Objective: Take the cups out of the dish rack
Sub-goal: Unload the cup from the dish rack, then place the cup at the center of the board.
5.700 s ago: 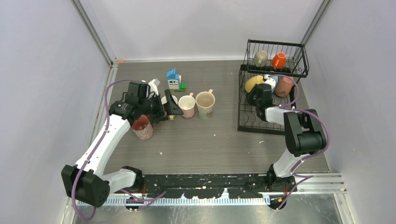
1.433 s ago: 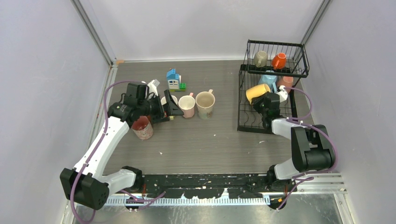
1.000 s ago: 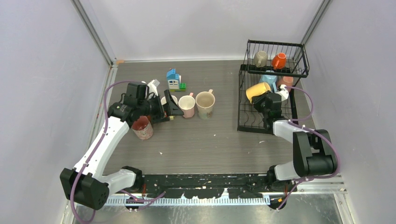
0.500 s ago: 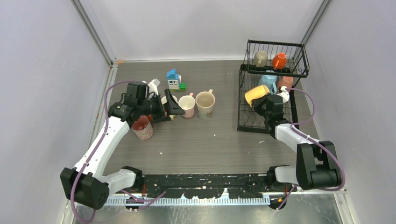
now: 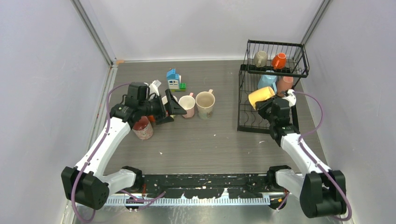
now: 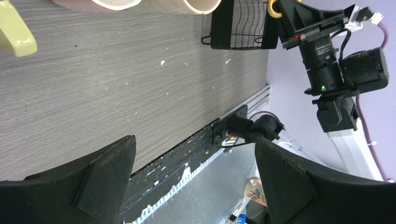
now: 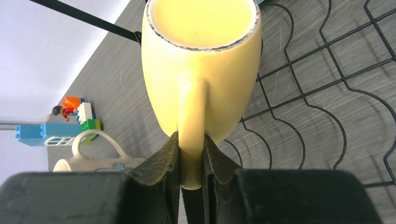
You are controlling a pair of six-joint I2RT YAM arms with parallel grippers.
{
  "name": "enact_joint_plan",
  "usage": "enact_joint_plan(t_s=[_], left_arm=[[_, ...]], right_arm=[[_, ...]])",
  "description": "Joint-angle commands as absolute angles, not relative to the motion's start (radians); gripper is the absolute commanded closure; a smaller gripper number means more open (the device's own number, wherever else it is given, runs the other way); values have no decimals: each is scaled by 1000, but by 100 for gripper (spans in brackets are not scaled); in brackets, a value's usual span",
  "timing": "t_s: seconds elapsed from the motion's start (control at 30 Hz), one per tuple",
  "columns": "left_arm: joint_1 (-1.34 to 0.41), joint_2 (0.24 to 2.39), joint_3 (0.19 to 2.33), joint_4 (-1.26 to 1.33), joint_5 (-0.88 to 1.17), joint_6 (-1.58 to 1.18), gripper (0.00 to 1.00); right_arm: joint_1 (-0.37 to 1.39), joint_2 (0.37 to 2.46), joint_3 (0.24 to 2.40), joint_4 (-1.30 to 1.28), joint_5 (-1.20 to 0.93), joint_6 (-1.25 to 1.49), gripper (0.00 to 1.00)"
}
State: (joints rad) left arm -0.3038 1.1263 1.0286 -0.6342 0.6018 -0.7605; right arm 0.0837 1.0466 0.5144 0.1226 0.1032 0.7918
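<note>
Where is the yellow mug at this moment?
Top view, right side: the right gripper holds the yellow mug by its handle over the dish rack, near the light blue mug.

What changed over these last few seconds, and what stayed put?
The right claw took the yellow mug by its handle and pulled it toward the dish rack's near side. The left claw, open, and the mugs on the table stayed put.

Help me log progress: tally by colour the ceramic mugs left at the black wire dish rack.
Grey-beige ceramic mug: 1
Orange ceramic mug: 1
Light blue ceramic mug: 1
Pink ceramic mug: 1
Yellow ceramic mug, in the right gripper: 1
Total at the black wire dish rack: 5
</note>
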Motion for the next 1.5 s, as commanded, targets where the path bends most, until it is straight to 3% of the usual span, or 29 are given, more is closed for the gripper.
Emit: enact_joint_plan(t_s=[0.0,0.33,0.7,1.47], left_arm=[[-311,1098,1011,-545,662,-812,0],[-392,1081,955,-350,651,-988,0],[-600,1167,902,-13,459,-1204,0],[-668,1356,865,457,370,-1611,5]], right_arm=[[87,924,532,94,122,822,99],[93,723,560,-117,18,884,99],[158,541,575,-207,-136,1009,99],[467,580,606,66,-62,1202,99]])
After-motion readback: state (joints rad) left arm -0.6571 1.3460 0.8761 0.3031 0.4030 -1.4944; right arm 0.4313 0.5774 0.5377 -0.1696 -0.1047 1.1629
